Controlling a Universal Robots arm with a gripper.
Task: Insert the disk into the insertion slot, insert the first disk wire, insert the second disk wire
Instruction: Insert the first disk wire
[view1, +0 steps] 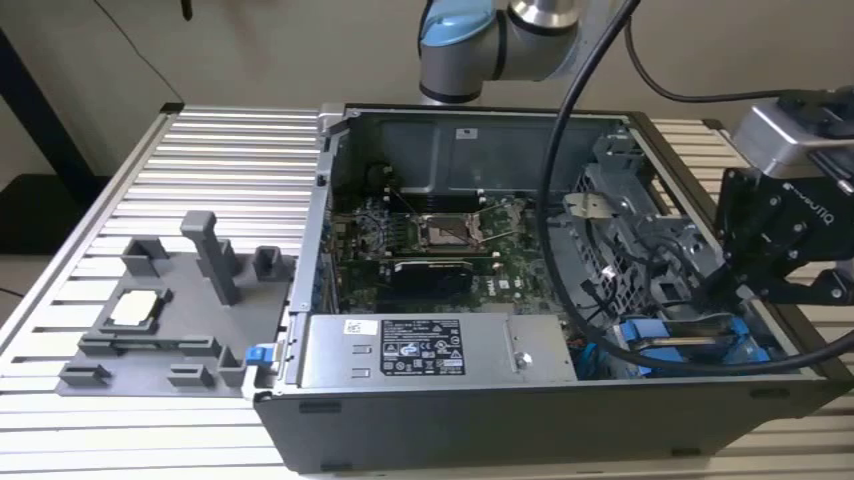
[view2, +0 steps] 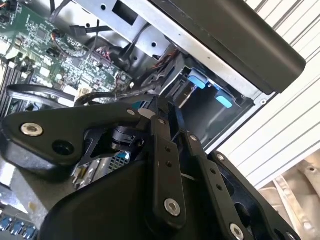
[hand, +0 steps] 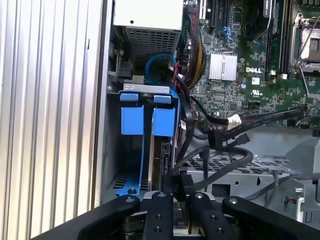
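In the exterior view the gripper (view1: 727, 288) reaches down into the open case (view1: 534, 420) at the corner on the exterior view's right. The disk (view1: 694, 345) lies just under its tips, the blue frame showing low in the cage, and black cables (view1: 587, 300) loop close by. The board (view1: 427, 250) lies well away from the tool.

In the second wrist view the gripper (view2: 165, 117) stands narrow, its fingers (view2: 161, 145) drawn close together. They seem to pinch something. Just past the tips, two blue tabs of the disk (view2: 223, 100) show inside the slot (view2: 200, 115).

In the first wrist view the disk (hand: 164, 121) sits in the slot (hand: 131, 165) straight ahead of the gripper (hand: 177, 187) — blue tabs upright, side by side. A bundle of cables (hand: 220, 150) runs beside the tips, and the board (hand: 250, 65) lies farther on.
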